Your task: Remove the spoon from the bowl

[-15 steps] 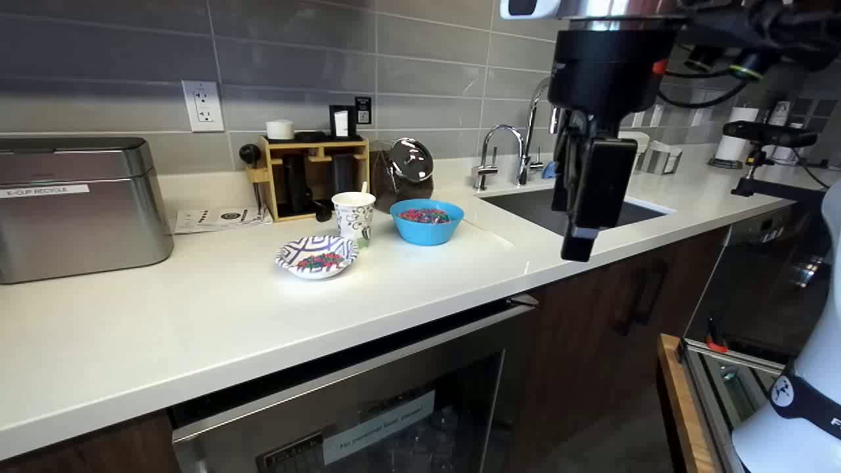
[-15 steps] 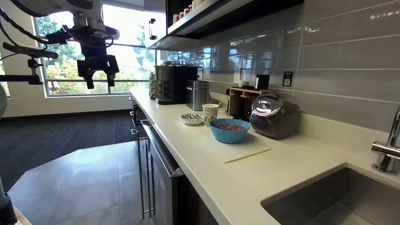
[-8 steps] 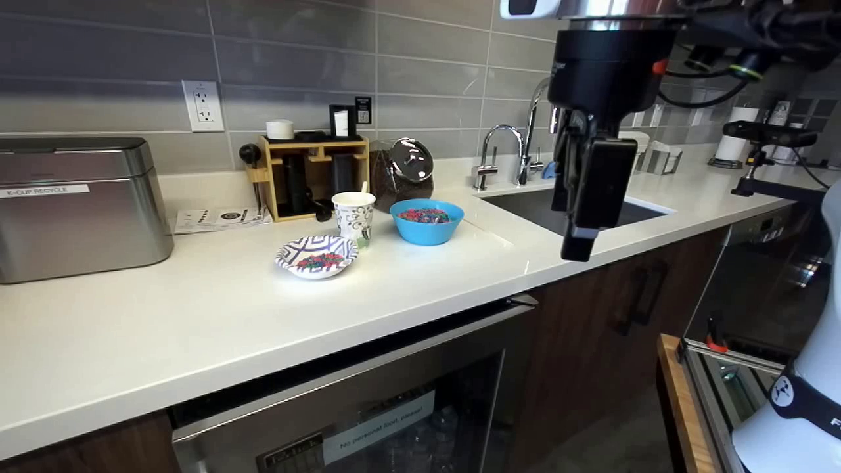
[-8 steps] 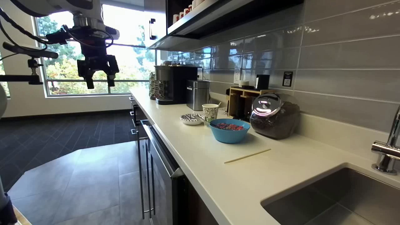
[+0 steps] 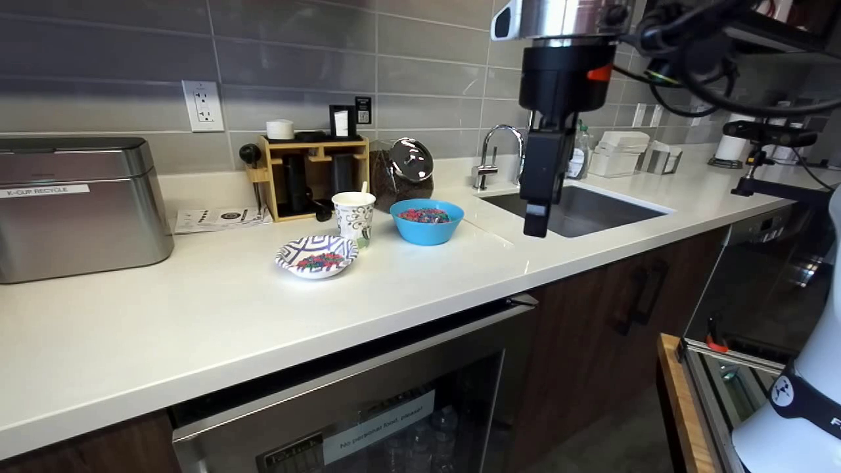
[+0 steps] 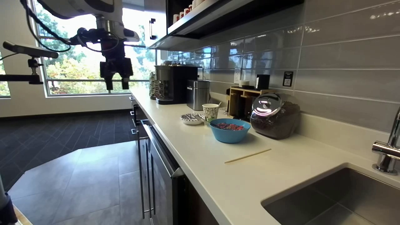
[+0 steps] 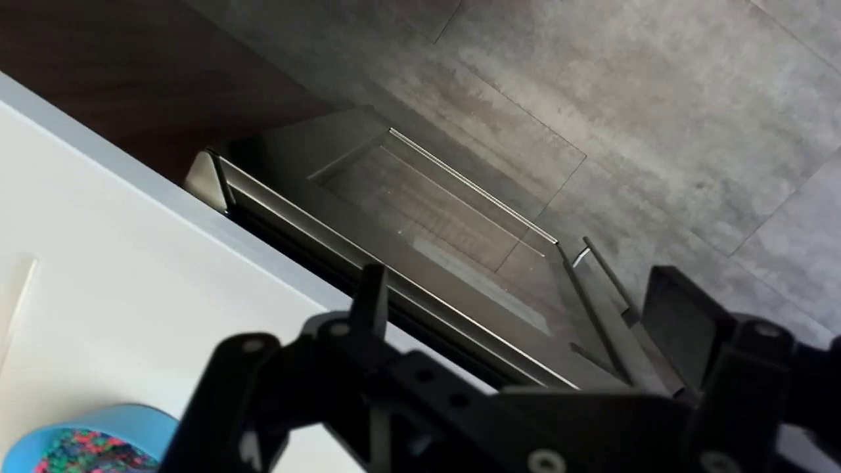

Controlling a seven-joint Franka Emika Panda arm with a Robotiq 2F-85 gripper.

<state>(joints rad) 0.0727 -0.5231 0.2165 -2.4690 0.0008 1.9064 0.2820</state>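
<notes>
Spoon (partly hidden) in bowl.

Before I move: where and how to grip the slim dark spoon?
Probably the handle of the slim dark spoon, from above, pinching across its thin width. In an exterior view it juts past the rim of the round light-blue bowl; the white patterned paper cup looks close, so sideways seems tighter.

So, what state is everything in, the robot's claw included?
Gripper: open, holding nothing.
Blue bowl: upright, holding colourful bits.
Spoon: in the bowl, one end past the rim.
Patterned dish: upright, some bits inside.
Paper cup: upright, something pale poking out.
Jar: lid on.
Pale stick: lying on the counter.
</notes>
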